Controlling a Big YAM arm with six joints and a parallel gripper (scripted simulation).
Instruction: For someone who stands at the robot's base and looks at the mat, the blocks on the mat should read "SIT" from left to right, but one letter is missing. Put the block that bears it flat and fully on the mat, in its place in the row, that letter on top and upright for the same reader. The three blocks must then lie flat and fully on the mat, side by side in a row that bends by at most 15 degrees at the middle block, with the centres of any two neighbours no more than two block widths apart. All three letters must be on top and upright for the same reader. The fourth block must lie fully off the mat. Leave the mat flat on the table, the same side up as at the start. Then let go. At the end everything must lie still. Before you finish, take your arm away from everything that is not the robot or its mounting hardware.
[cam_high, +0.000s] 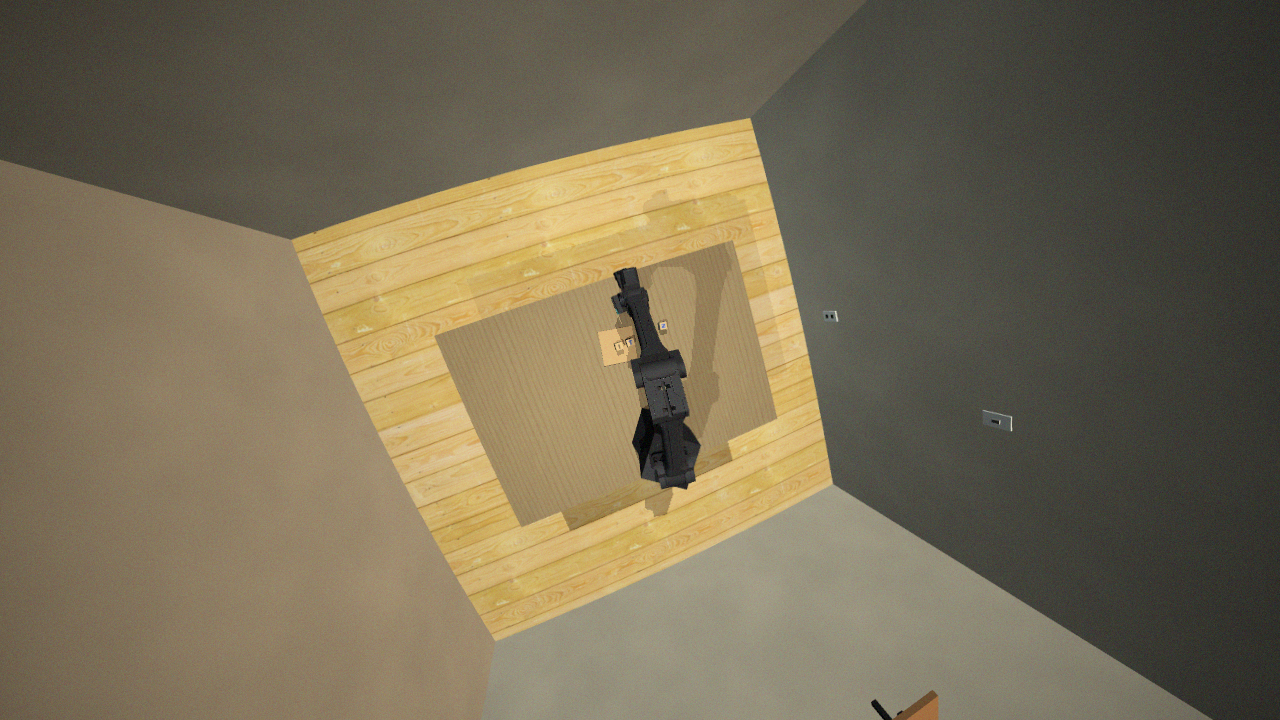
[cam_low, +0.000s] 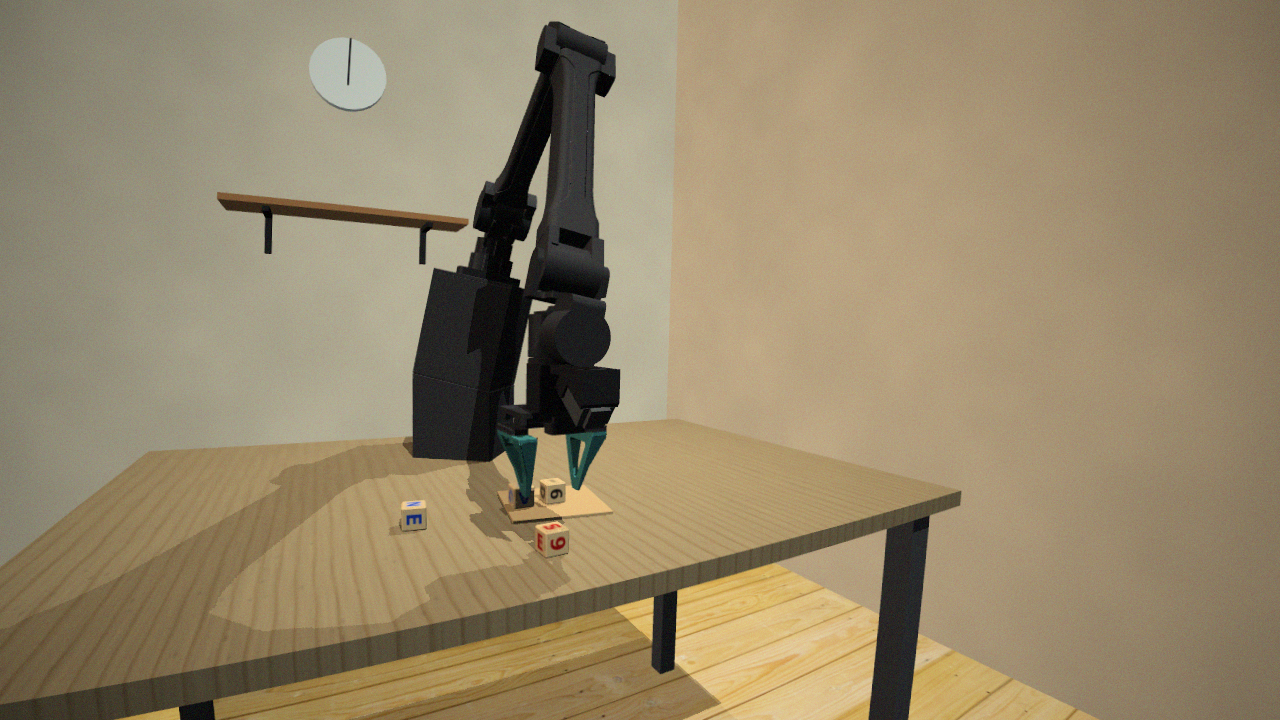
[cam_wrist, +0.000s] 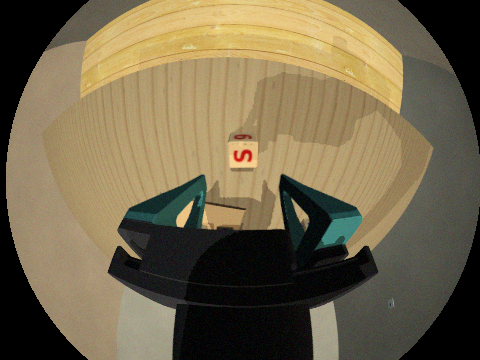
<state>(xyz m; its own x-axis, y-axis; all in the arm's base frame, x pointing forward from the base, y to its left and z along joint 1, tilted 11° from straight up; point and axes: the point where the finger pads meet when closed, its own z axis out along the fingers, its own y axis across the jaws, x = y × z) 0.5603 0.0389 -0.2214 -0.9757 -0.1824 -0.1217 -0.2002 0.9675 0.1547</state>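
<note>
Pale plaster walls behind, with a clock (cam_low: 347, 74) and a wall shelf (cam_low: 340, 210) above the wood-grained table (cam_high: 537, 402) (cam_low: 760, 483) (cam_wrist: 200, 100). Left of the mat (cam_high: 605, 358) (cam_low: 581, 505) (cam_wrist: 225, 215) in the exterior view, well apart, a block with a blue E (cam_high: 662, 325) (cam_low: 412, 515), fully off it. On the mat's left part, a block with a dark A on its side (cam_high: 630, 341) (cam_low: 513, 494); next, near it, a block with a black 6 on its side (cam_high: 618, 345) (cam_low: 552, 490). Top letters there too small to read surely. In front of the mat, on bare table, the letter block with a red S on top (cam_low: 552, 539) (cam_wrist: 243, 155), flat, its S turned sideways.

Above the mat region, gripper (cam_high: 617, 306) (cam_low: 551, 493) (cam_wrist: 243, 176) with jaws spread, pinching nothing.

Probably at the approach to the S block. Could clip the mat blocks with a fingertip if swung low; could skew the row. Could land the S sideways if set down without a quarter turn, or tip it through an off-centre grip. Could drag or lift the mat's edge if lowered too far.

Offers room on the mat right of the 6 block, up to the mat's edge; tighter beside that neighbour. Leaves bare table around the S block, with the table's front edge beyond.
</note>
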